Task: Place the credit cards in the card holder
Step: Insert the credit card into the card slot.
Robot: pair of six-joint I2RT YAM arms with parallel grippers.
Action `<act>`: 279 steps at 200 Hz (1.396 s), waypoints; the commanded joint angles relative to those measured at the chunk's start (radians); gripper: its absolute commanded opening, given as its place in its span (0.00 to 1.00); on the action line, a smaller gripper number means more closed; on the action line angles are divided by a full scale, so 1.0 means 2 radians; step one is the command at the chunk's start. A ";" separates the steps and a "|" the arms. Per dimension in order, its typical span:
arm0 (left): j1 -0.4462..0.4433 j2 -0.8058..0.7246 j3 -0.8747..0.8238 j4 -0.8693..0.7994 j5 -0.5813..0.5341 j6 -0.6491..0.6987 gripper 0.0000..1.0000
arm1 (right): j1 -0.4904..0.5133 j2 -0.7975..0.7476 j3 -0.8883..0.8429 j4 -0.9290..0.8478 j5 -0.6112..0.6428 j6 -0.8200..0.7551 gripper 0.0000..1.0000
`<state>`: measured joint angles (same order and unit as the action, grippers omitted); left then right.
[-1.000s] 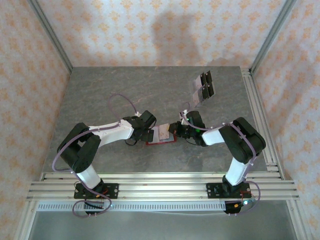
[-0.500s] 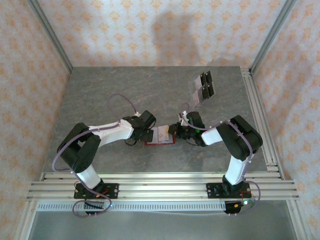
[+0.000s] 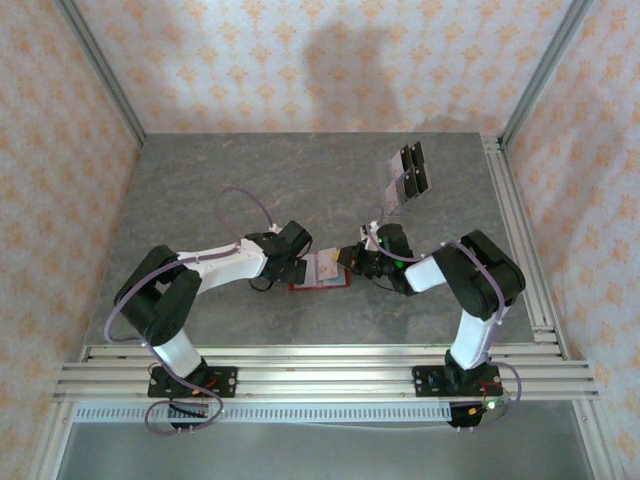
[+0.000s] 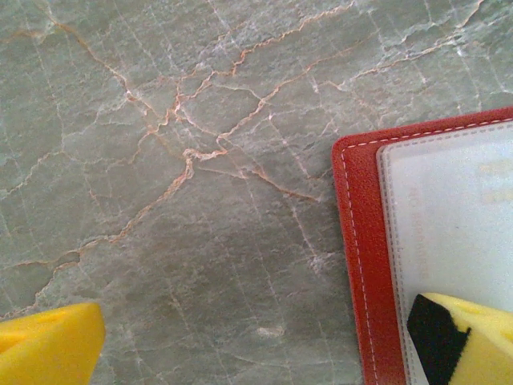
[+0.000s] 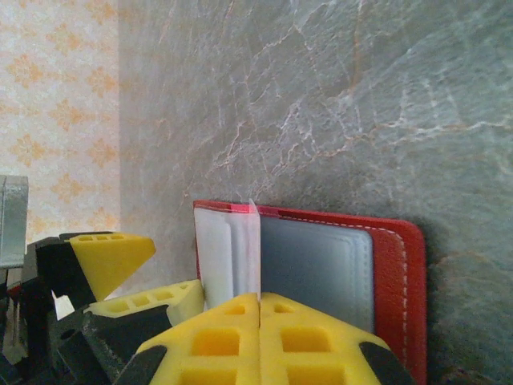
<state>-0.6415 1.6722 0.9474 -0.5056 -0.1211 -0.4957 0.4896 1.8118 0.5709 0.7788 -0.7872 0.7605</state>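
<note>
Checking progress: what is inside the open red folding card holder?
Grey lining and pale translucent leaves, one pinched upright in the right gripper. What lies between the leaves is hidden.

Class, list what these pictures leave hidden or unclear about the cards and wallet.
- Top external: credit cards too small to count.
- Left wrist: card holder cut off by the right edge.
- Right wrist: thin white sheet above right gripper is edge-on; card or sleeve unclear.

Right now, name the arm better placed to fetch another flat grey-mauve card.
Right, probably: the cards lie beyond the right gripper; the open left gripper straddles an edge of the red folding wallet.
</note>
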 commanded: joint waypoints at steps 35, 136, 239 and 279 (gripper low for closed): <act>-0.001 0.008 0.003 -0.028 -0.015 0.005 1.00 | -0.002 -0.005 0.000 0.029 -0.016 0.010 0.00; -0.001 0.009 0.005 -0.029 -0.015 0.003 1.00 | 0.005 -0.013 0.001 0.036 -0.025 0.014 0.00; -0.001 0.010 0.006 -0.028 -0.014 0.002 1.00 | 0.015 0.018 0.009 0.030 -0.021 0.003 0.00; -0.001 0.011 0.006 -0.028 -0.014 0.002 1.00 | 0.015 0.032 0.004 0.030 -0.015 -0.004 0.00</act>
<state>-0.6415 1.6722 0.9504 -0.5091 -0.1207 -0.4961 0.5148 1.8454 0.5735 0.8024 -0.8272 0.7841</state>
